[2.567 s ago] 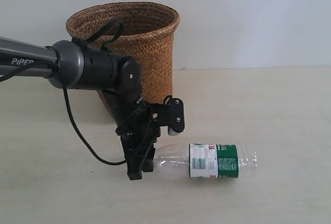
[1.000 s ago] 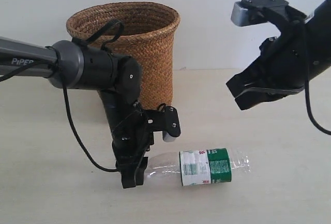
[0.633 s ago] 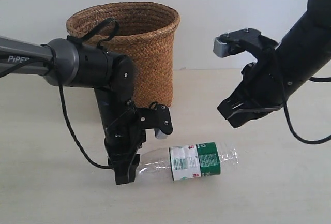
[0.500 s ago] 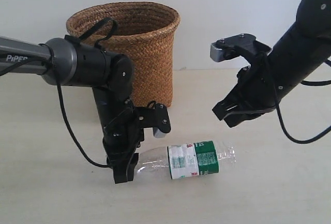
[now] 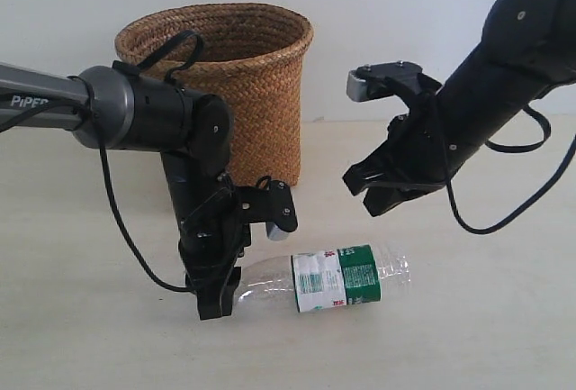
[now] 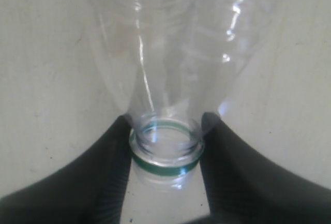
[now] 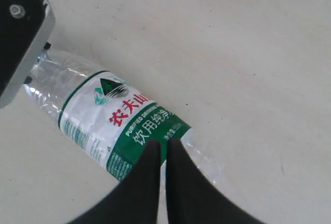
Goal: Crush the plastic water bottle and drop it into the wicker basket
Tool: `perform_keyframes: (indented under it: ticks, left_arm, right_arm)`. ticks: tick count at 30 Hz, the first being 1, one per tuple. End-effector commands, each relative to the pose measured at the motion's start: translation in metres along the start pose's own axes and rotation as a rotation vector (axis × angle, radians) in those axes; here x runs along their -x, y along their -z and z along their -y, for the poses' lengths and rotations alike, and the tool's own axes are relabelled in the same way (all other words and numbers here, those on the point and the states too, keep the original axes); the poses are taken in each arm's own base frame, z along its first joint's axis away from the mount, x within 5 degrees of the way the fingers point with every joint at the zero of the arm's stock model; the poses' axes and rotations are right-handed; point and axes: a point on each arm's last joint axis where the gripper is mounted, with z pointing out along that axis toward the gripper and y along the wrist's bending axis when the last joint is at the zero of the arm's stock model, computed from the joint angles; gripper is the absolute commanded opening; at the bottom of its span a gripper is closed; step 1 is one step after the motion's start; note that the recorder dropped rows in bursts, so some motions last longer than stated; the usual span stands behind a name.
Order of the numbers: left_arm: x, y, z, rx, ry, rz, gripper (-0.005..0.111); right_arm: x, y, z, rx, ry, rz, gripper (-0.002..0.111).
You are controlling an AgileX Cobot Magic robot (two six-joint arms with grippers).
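Observation:
The plastic water bottle point(image 5: 328, 279) lies on its side on the table, neck to the left, ribbed base to the right. My left gripper point(image 5: 216, 302) is shut on its open neck; the green ring point(image 6: 164, 166) sits between the two black fingers point(image 6: 98, 177). My right gripper point(image 5: 371, 194) hangs in the air above the bottle's base end, apart from it, fingers nearly together with nothing between them. In the right wrist view those fingertips point(image 7: 152, 151) hover over the bottle's green-and-white label point(image 7: 121, 125). The wicker basket point(image 5: 220, 79) stands upright behind the left arm.
The tabletop point(image 5: 486, 318) is pale beige, backed by a white wall point(image 5: 405, 12). A black cable point(image 5: 135, 228) loops from the left arm down to its gripper. The left wrist camera housing point(image 7: 20, 32) shows beside the bottle's neck end.
The right arm came in from the upper right and moved down and left above the bottle. The left gripper dragged the bottle leftward by its neck, then held still.

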Motion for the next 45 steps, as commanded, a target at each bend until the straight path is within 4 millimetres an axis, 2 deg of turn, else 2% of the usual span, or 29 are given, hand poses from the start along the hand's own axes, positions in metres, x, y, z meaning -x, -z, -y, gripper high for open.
perform_keyframes:
  ticks: [1, 5, 12, 19, 32, 39, 45]
  left_arm:
    - [-0.001, 0.0, 0.0, -0.013, 0.014, -0.008, 0.004]
    - [-0.001, 0.0, 0.0, -0.015, 0.014, -0.009, 0.004]
    - [-0.001, 0.0, 0.0, -0.016, 0.014, -0.011, 0.004]
    - [-0.001, 0.0, 0.0, -0.016, 0.014, -0.011, 0.004]
    - [-0.001, 0.0, 0.0, -0.016, 0.014, -0.011, 0.004]
    - [-0.001, 0.0, 0.0, -0.016, 0.014, -0.011, 0.004]
    - [-0.001, 0.0, 0.0, -0.016, 0.014, -0.011, 0.004]
  right_arm:
    - [-0.001, -0.019, -0.001, 0.028, -0.028, -0.061, 0.0]
    - [-0.004, -0.031, -0.001, 0.043, -0.048, -0.105, 0.0]
    - [-0.006, -0.036, -0.012, 0.017, -0.042, -0.14, 0.0]
    - [-0.017, -0.054, -0.004, -0.029, -0.102, -0.258, 0.0]
    - [-0.028, -0.087, 0.008, -0.056, -0.125, -0.326, 0.0]
    - [-0.041, -0.112, 0.014, -0.047, -0.146, -0.403, 0.0]
    - [-0.044, -0.116, 0.015, -0.043, -0.15, -0.424, 0.0]
